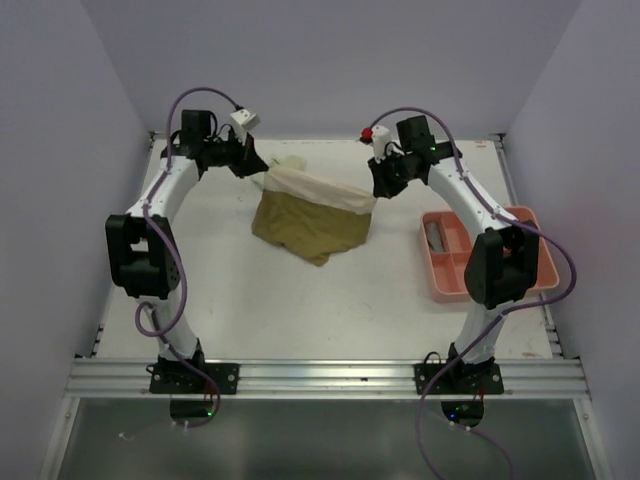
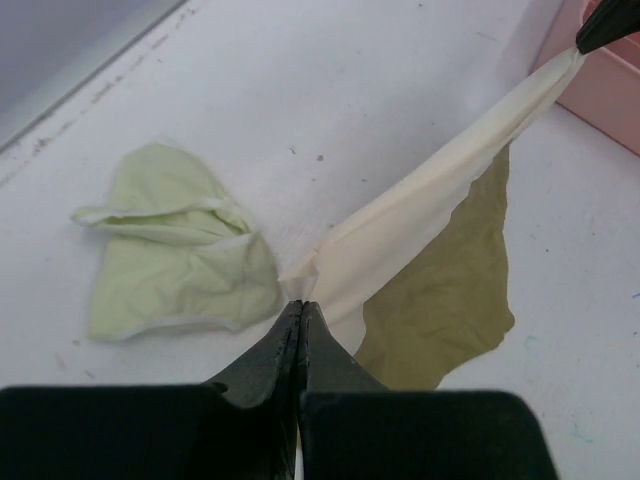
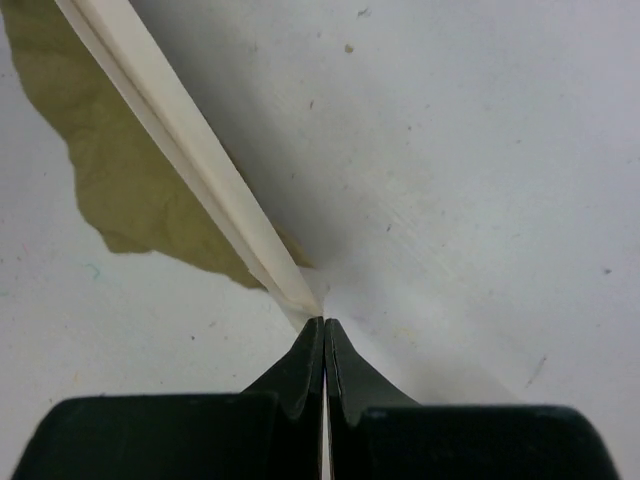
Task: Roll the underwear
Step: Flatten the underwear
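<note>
Olive-tan underwear w/ a cream top edge hangs between my two arms, mid-table toward the back. The left gripper has its fingers pressed together, pinching the left end of that cream edge. The right gripper is likewise squeezed tight on the right end. The edge runs taut from one to the other, and the olive cloth sags below it, its lower part resting on the table. Can't tell from here whether cream and olive are one piece or two. A pale green pair lies crumpled flat on the table just beside the left gripper, on its far side, not touched. A pink tray sits near the right arm, approx level w/ its elbow, w/ something grey in one compartment.
</note>
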`<act>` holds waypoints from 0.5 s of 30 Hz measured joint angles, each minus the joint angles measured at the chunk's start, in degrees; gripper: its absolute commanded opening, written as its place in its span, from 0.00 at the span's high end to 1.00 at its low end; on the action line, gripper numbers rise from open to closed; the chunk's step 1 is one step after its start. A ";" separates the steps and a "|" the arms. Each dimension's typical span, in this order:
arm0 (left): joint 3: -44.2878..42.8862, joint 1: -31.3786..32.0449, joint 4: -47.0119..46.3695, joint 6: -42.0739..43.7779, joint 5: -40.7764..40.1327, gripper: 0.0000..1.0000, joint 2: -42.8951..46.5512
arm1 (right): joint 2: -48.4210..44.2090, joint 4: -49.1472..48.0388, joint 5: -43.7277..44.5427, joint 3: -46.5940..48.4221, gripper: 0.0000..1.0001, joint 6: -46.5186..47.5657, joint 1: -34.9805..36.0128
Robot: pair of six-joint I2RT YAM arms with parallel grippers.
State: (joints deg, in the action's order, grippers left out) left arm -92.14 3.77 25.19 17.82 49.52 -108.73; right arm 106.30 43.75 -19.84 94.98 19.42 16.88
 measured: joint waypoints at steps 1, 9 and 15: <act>-1.07 -0.57 -0.11 0.42 0.33 1.00 -0.04 | 0.00 -0.02 0.04 1.42 1.00 0.28 -0.07; -3.91 -2.62 0.57 9.49 7.72 1.00 -0.07 | 0.94 2.19 -0.83 14.80 1.00 3.28 0.04; 9.35 -2.60 10.91 31.06 10.67 1.00 12.17 | -4.72 3.50 -3.98 9.29 1.00 8.44 0.04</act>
State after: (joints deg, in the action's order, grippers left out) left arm -82.78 1.17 36.10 48.88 60.18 -96.55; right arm 101.58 47.24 -23.81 104.27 27.86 16.93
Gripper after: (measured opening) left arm 0.004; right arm 0.009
